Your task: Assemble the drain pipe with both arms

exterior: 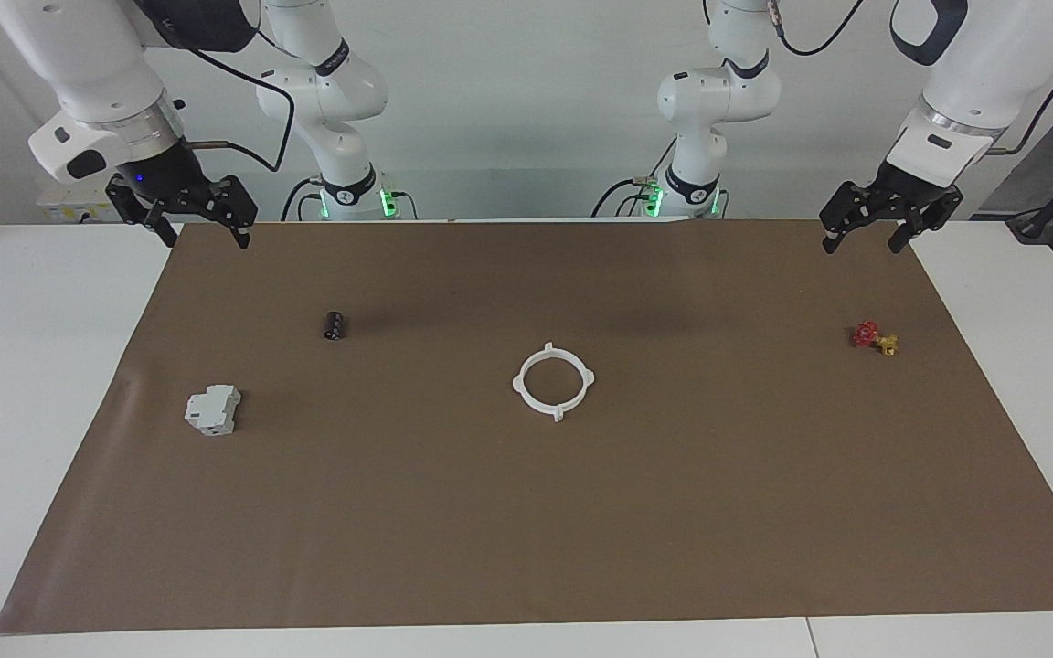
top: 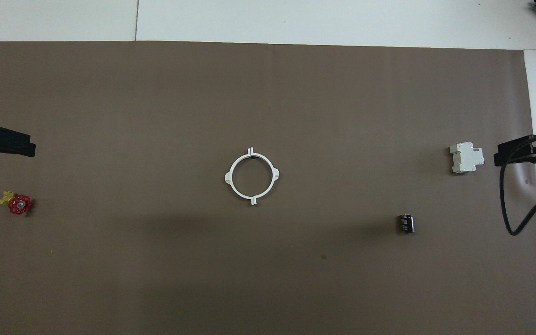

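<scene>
**Ring apart from both pincers**

Facing view: the ring (exterior: 553,382) is seen flat mid-mat (exterior: 526,548), well apart from the left pincer (exterior: 866,239) and right pincer (exterior: 205,239), both raised, spread, empty.

Overhead view: the ring (top: 252,176) is found between both.
</scene>
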`<control>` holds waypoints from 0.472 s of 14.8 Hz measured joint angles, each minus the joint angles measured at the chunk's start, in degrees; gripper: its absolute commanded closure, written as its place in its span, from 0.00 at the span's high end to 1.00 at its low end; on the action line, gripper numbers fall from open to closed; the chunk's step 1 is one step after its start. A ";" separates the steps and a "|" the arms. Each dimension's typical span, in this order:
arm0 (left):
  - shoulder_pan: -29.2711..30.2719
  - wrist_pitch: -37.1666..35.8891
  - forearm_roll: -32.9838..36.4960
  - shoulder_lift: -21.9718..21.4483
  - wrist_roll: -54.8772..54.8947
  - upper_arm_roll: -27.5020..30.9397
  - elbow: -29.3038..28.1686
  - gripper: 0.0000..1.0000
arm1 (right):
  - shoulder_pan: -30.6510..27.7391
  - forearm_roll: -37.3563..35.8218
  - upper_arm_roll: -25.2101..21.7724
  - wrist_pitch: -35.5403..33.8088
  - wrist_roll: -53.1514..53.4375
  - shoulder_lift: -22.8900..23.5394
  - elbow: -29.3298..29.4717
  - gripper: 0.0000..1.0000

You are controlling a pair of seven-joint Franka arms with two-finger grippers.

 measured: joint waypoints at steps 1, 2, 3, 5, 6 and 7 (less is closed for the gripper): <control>0.36 0.17 0.00 -0.05 1.18 0.13 -0.06 1.00 | 0.00 0.00 0.00 0.00 0.00 0.00 0.00 1.00; 0.63 0.42 0.00 -0.13 1.89 0.18 -0.19 1.00 | 0.00 0.00 0.00 0.00 0.00 0.00 0.00 1.00; 0.74 0.69 0.00 -0.26 2.32 0.17 -0.48 1.00 | 0.00 0.00 0.00 0.00 0.00 0.00 0.00 1.00; 0.75 1.70 0.00 -0.62 2.72 0.14 -1.60 1.00 | 0.00 0.00 0.00 0.00 0.00 0.00 0.00 1.00; 0.75 2.41 0.00 -0.84 2.77 0.11 -2.30 1.00 | 0.00 0.00 0.00 0.00 0.00 0.00 0.00 1.00; 0.75 2.98 0.00 -1.08 2.80 0.10 -2.98 1.00 | 0.00 0.00 0.00 0.00 0.00 0.00 0.00 1.00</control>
